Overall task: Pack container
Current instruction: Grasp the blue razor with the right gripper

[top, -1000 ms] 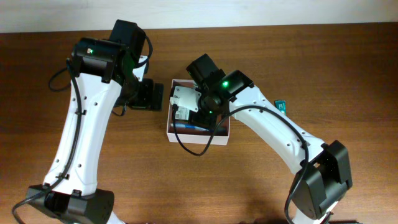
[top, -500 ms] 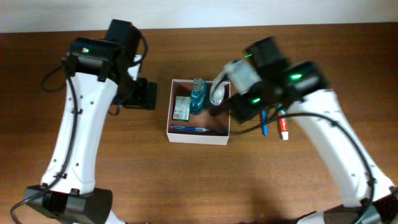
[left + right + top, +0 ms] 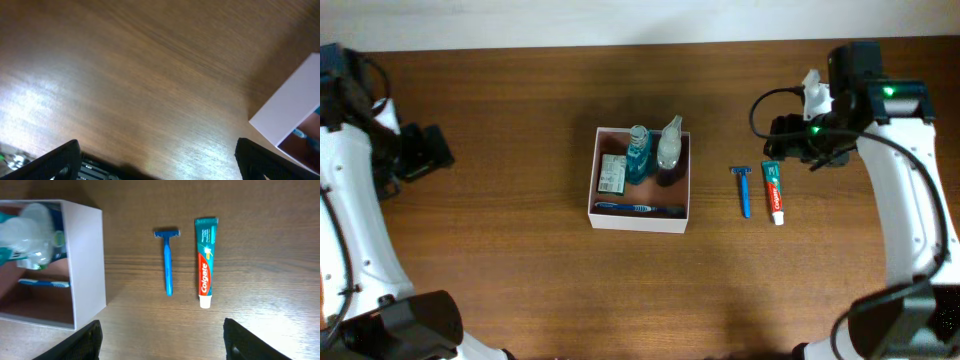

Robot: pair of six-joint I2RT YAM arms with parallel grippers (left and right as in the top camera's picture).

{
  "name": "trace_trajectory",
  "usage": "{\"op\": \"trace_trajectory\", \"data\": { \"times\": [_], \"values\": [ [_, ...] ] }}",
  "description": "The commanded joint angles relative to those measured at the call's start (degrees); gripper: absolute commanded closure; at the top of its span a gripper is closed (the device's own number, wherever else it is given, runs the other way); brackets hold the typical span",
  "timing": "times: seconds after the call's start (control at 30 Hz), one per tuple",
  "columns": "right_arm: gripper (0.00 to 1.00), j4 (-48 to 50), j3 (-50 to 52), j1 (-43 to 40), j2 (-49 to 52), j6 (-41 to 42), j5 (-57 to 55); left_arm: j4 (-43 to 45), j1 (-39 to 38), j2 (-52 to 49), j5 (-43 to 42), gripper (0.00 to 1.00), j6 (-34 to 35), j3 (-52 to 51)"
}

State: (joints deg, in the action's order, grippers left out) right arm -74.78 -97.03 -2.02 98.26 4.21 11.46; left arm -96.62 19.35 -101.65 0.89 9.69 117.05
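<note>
Container sits centre of table, part-filled. Razor & toothpaste lie to its right, side by side, long axes parallel, nearest R jaws: spread wide, empty. L jaws open too, well off.

White-walled container, blue razor, green-red-white toothpaste tube.

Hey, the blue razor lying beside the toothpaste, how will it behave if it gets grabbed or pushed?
The blue razor looks like thin plastic, so it is probably light and stiff, and would likely slide on the smooth table if nudged. Its wide head, lying flat, should keep it from rolling. The slim handle offers little to pinch, so it may pivot or slip.
</note>
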Motion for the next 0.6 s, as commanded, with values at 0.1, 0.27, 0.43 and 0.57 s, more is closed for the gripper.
{"op": "trace_trajectory", "data": {
  "times": [0.1, 0.27, 0.43, 0.57],
  "values": [
    [0.3, 1.14, -0.09, 0.11, 11.15, 0.79, -0.33, -0.09, 3.87, 2.03, -1.11, 0.0, -0.31, 0.15],
    [0.32, 2.16, -0.09, 1.75, 17.88, 0.79, -0.37, -0.09, 3.85, 2.03, -1.11, 0.0, -0.31, 0.15],
    [0.37, 4.2, -0.04, 4.0, 23.02, 0.81, -0.37, -0.09, 3.85, 2.03, -1.11, 0.0, -0.31, 0.15],
    [0.41, 5.49, 0.0, 5.81, 25.81, 2.38, -2.03, -0.09, 3.85, 2.03, -1.14, 0.0, -0.31, 0.15]
  ]
}}
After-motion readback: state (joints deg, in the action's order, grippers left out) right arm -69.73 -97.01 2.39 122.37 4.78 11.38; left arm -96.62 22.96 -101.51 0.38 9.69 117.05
